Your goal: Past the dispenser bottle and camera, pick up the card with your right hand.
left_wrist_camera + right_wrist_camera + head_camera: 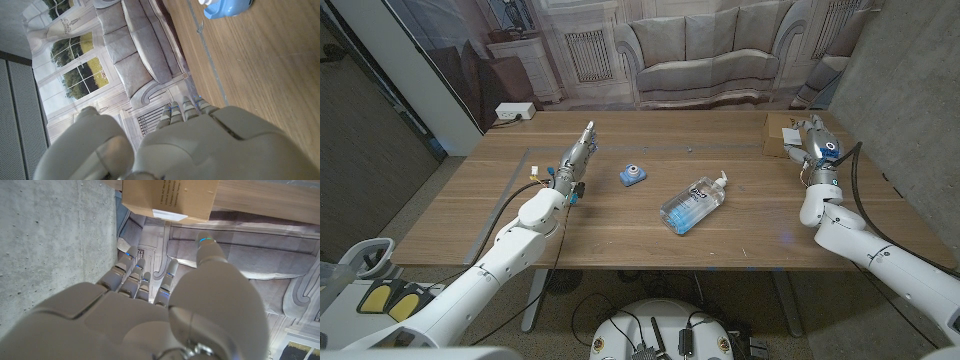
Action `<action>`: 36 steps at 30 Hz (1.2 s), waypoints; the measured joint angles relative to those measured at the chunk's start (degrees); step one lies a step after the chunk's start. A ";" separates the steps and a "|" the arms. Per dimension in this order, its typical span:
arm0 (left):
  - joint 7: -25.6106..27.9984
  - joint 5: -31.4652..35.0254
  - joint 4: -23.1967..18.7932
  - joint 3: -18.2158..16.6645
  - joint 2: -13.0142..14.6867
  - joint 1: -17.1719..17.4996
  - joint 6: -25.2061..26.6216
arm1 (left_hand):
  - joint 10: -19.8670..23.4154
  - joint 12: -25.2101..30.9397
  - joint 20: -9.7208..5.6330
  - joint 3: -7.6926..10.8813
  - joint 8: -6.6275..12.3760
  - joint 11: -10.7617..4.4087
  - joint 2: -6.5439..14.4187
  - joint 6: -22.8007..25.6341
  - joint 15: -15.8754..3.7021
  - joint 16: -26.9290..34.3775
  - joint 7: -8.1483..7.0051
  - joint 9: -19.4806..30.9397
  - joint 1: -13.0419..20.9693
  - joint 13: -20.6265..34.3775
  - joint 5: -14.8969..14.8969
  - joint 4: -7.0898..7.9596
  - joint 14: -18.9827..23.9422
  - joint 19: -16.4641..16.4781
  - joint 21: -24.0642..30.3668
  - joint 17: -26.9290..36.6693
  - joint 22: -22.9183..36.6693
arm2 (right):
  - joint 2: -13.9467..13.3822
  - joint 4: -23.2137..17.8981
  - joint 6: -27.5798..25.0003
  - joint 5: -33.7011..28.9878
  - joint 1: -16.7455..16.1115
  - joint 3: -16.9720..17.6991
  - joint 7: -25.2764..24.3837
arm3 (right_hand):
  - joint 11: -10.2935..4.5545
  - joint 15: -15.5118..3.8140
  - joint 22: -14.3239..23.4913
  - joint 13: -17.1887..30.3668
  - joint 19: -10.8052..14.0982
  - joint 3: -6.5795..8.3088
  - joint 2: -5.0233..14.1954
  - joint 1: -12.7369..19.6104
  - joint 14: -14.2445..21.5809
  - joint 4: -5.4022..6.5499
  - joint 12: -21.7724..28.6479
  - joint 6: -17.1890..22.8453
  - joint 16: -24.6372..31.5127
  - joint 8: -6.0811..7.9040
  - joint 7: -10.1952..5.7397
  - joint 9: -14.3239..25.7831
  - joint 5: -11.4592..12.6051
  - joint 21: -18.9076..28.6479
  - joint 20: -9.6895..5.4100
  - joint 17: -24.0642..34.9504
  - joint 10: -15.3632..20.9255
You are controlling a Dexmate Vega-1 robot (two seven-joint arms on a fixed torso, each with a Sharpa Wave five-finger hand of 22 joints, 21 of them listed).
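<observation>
Reaching forward, my right hand (812, 140) has its fingers (131, 269) extended and close together, thumb apart, holding nothing. They point at the brown cardboard box, which stands at the table's far right corner with a small white label (169, 215) near its near edge; whether my fingertips touch it I cannot tell. Just right of the box the table (620, 235) ends, and a concrete wall (920, 90) stands close beside my arm. Open wood stretches between the box and the clear dispenser bottle (693, 204), lying on its side near the middle. A little blue camera (631, 175) sits left of that bottle. My left hand (576, 158) is beyond the camera, well away from the box, fingers straight, together, pointing at the far edge and holding nothing.
</observation>
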 measured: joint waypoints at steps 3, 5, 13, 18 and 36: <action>-0.08 -0.03 0.14 0.00 -0.04 -0.10 -0.07 | 0.00 0.00 0.00 0.00 0.00 0.00 0.00 0.00 0.00 0.00 0.00 0.00 0.00 0.00 0.00 0.00 0.00 0.00 0.00 0.00 0.00 | 0.08 0.22 -0.07 0.07 0.09 -0.15 -0.15 | 0.19 0.00 0.00 0.69 0.21 -0.45 0.00 0.00 -1.28 -0.01 0.00 -0.72 0.00 0.68 -0.03 1.41 0.23 -0.23 0.21 0.27 -1.01; -0.19 -0.05 0.29 0.00 -0.07 -0.18 -0.14 | 0.00 0.00 0.00 0.00 0.00 0.00 0.00 0.00 0.00 0.00 0.00 0.00 0.00 0.00 0.00 0.00 0.00 0.00 0.00 0.00 0.00 | 0.15 0.43 -0.16 0.11 0.22 -0.29 -0.31 | 0.41 0.01 0.00 1.12 0.19 -0.67 0.17 0.17 -2.27 -0.02 0.00 -1.22 -0.44 1.34 0.01 2.22 0.23 -0.46 0.23 0.27 -2.00; -0.29 -0.08 0.51 0.00 -0.09 -0.36 -0.18 | 0.00 0.00 0.00 -0.01 0.00 0.00 0.00 0.32 0.00 0.00 -0.30 0.00 0.00 0.00 0.00 0.02 0.00 0.00 0.00 0.00 0.00 | 0.63 1.60 -0.28 0.08 0.72 -0.95 -1.24 | 0.49 0.19 -0.01 1.74 -0.12 -1.09 0.23 0.23 -3.46 0.02 0.00 -1.53 -0.45 2.32 -0.30 3.43 0.23 -0.86 0.53 0.26 -3.12; -0.30 -0.11 0.52 0.00 -0.04 -0.44 -0.17 | 0.00 0.00 0.00 -0.15 0.00 0.00 -0.01 0.62 0.00 0.00 0.00 0.00 0.00 0.00 0.00 0.15 0.00 0.00 0.00 0.00 0.00 | 1.01 2.57 -0.28 -0.29 1.32 -1.58 -1.79 | -0.10 0.19 -0.01 2.01 -0.12 -1.39 0.45 0.45 -3.45 -0.03 0.59 -1.53 -0.45 2.69 -0.30 3.83 0.66 -0.86 0.53 0.26 -2.47; 0.21 -0.11 -0.22 -0.10 0.40 -0.50 0.81 | 0.23 0.00 0.00 -0.15 0.00 0.23 0.00 0.61 0.00 0.00 0.00 0.00 0.00 0.00 0.00 0.15 0.00 0.00 0.00 0.00 0.00 | 2.00 5.82 -0.10 -1.12 3.39 -3.60 -2.51 | -1.55 0.00 0.27 2.80 0.12 -2.22 0.62 1.34 -1.98 0.32 2.95 1.18 0.49 5.05 -1.15 4.19 0.66 -1.10 0.29 0.53 2.04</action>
